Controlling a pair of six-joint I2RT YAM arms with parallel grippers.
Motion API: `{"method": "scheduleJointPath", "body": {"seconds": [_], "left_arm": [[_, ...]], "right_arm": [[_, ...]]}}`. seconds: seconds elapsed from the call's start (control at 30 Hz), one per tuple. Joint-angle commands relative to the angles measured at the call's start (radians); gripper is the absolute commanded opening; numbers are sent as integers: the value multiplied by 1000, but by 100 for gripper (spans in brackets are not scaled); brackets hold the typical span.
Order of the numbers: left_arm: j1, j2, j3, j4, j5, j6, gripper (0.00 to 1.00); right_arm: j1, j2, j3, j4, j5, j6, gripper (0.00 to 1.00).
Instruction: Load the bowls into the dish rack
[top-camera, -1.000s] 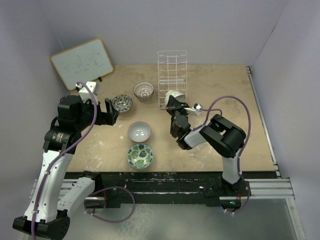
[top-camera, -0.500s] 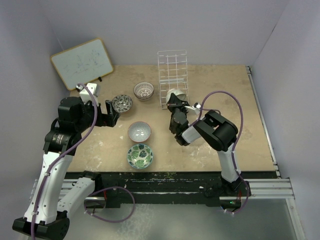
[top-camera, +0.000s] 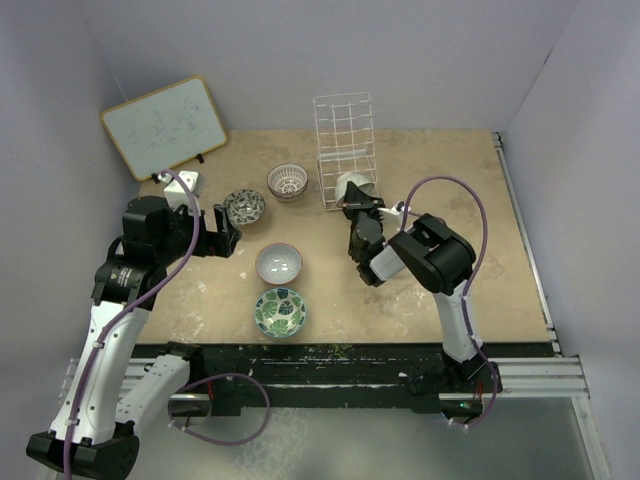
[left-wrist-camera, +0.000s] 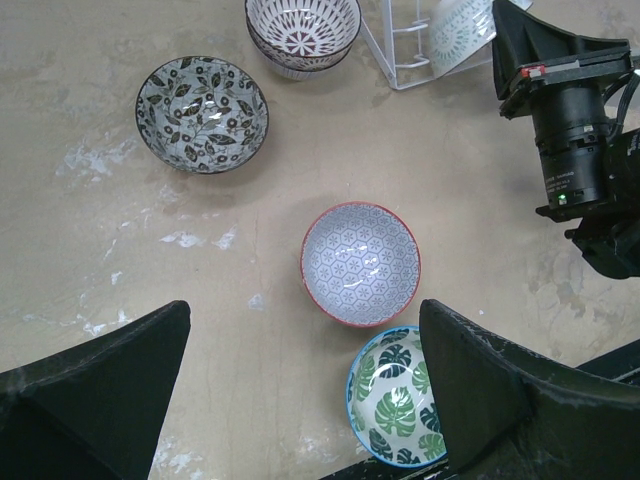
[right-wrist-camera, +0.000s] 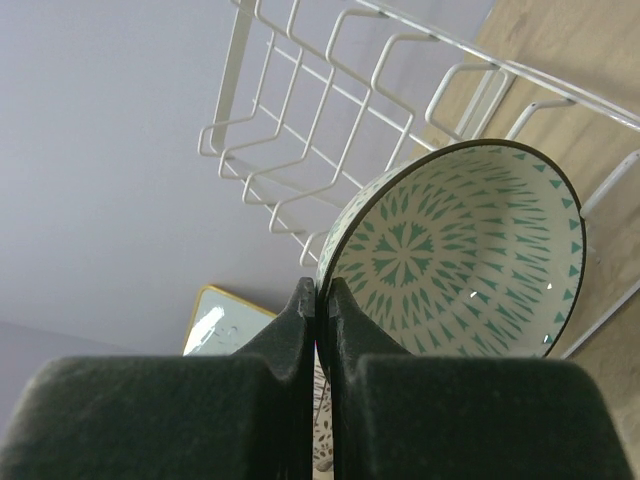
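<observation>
My right gripper (top-camera: 355, 203) (right-wrist-camera: 322, 290) is shut on the rim of the green-white bowl (right-wrist-camera: 460, 255) (top-camera: 352, 185), holding it on edge at the foot of the white wire dish rack (top-camera: 345, 145) (right-wrist-camera: 330, 110). My left gripper (top-camera: 228, 228) is open and empty, hovering above the table left of the other bowls. On the table lie the dark speckled bowl (left-wrist-camera: 202, 112) (top-camera: 244, 207), the brown-white lattice bowl (left-wrist-camera: 302, 30) (top-camera: 287, 181), the pale pink-grey bowl (left-wrist-camera: 361, 263) (top-camera: 278, 264) and the green leafy bowl (left-wrist-camera: 398, 408) (top-camera: 280, 311).
A wood-framed whiteboard (top-camera: 163, 125) leans against the back left wall. The table's front edge (top-camera: 340, 348) runs just below the green leafy bowl. The right arm's body (left-wrist-camera: 580, 150) stands right of the bowls.
My right gripper has carried the green-white bowl down and back, closer into the foot of the dish rack. The rack has shifted slightly. The left arm has barely moved.
</observation>
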Motion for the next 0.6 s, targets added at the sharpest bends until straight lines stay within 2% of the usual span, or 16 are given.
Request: {"method": "scheduleJointPath", "body": {"seconds": [0.0,0.17,0.33,0.57], "left_arm": [[-7,-14,0,39,-5,4,99],[-7,-14,1,42,-6,3,99],[-7,-11,-2,44,-7,-1,99],[-7,-13,-17,54,-12,-4,99]], "right_arm": [[-105,-72,-63,361,-80,58,0],[-242,-66,-88,345,-278,110,0],[-377,0,-41,362,-587,204,0],[-438,-96,-61,367,-859,168,0]]}}
